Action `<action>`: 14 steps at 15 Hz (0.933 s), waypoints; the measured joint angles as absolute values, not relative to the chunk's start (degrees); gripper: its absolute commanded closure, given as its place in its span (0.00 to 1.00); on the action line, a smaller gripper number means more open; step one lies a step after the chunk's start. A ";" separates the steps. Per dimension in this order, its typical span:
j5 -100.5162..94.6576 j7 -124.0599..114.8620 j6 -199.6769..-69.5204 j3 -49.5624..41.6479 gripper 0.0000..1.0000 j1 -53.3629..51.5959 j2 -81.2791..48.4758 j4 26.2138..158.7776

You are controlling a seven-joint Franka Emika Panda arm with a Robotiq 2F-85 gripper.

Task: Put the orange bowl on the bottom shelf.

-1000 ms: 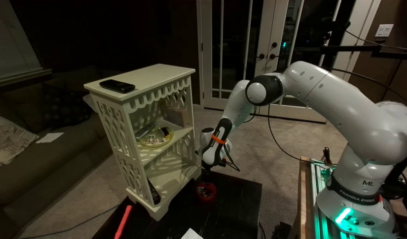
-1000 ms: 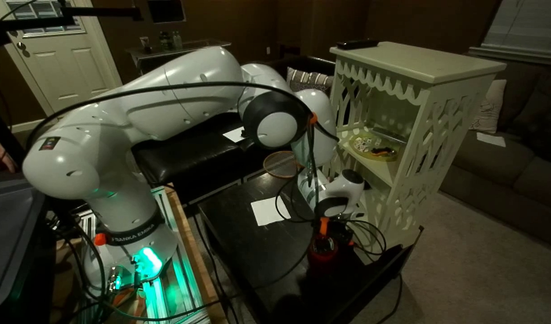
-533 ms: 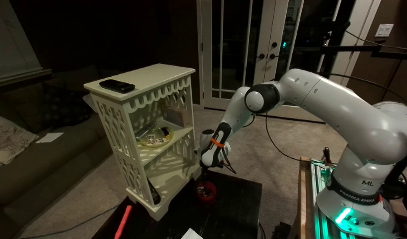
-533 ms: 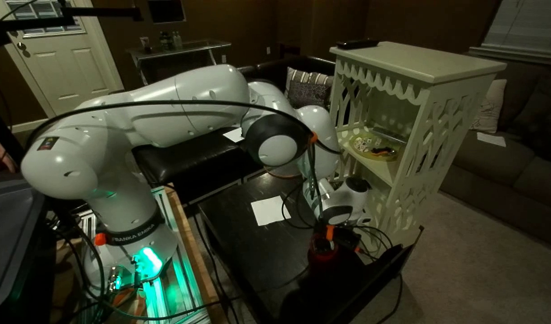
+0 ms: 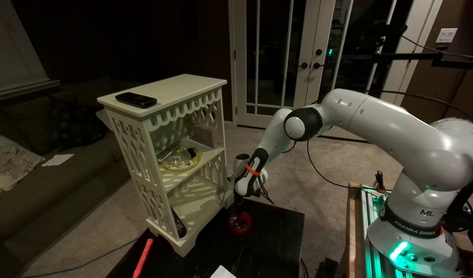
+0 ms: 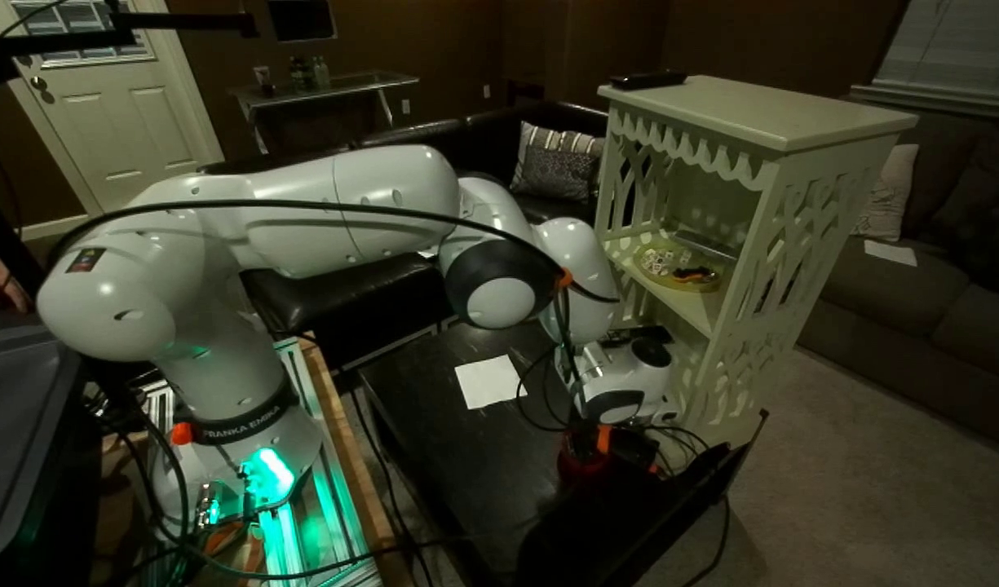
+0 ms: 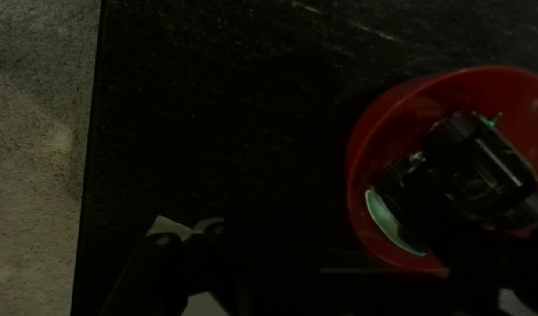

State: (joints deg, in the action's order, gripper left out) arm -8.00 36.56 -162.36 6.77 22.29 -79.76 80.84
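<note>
Item, small round red-orange bowl (image 5: 241, 232), plastic-looking: upright on the black wooden table (image 5: 277, 235), just right of the cream-white lattice-sided stand (image 5: 186, 87), with a glossy black object (image 7: 475, 175) and a pale green curved piece (image 7: 385, 219) inside it. Item, black two-fingered gripper (image 5: 236, 211) on a white arm (image 5: 394, 125): low over the bowl's far left side, fingers spread wide, nothing seen held; in the wrist view the bowl's left rim shows between them, the right finger lost in shadow, so touch cannot be told. Item, bottom shelf (image 5: 199, 208), lowest cream-white board of the stand: slim black object (image 5: 178, 224) leaning at its near left end, bowl not yet placed there. Hazards, by judgement: bowl off-centre to the fingers, so closing could shove it sideways or pinch its contents instead of the wall; a grip on one side of the rim could let it tip and spill; a low carry could catch its base on the shelf's raised front edge; a high one could drive the arm into the cream-white middle board (image 5: 209, 156); a swing too far left could topple the slim black object
</note>
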 measured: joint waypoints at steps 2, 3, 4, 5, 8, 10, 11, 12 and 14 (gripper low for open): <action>-8.00 37.11 -161.88 6.71 0.22 22.30 -80.93 79.41; -8.00 37.40 -161.86 6.71 0.32 22.30 -81.48 78.73; -8.00 37.62 -161.80 6.71 0.28 22.30 -81.99 78.04; -8.00 37.77 -161.58 6.71 0.29 22.30 -82.54 77.33; -8.00 38.10 -159.81 6.60 0.55 22.29 -83.93 75.38; -8.00 38.23 -157.89 6.30 0.71 22.24 -84.65 74.18; -8.00 38.30 -156.83 6.24 0.80 22.23 -84.96 73.62; -8.00 38.35 -155.97 6.21 0.85 22.23 -85.10 73.29; -8.00 38.41 -154.58 6.21 0.99 22.21 -85.01 73.11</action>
State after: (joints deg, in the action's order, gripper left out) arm -8.00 38.41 -154.58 6.21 22.21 -85.01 73.11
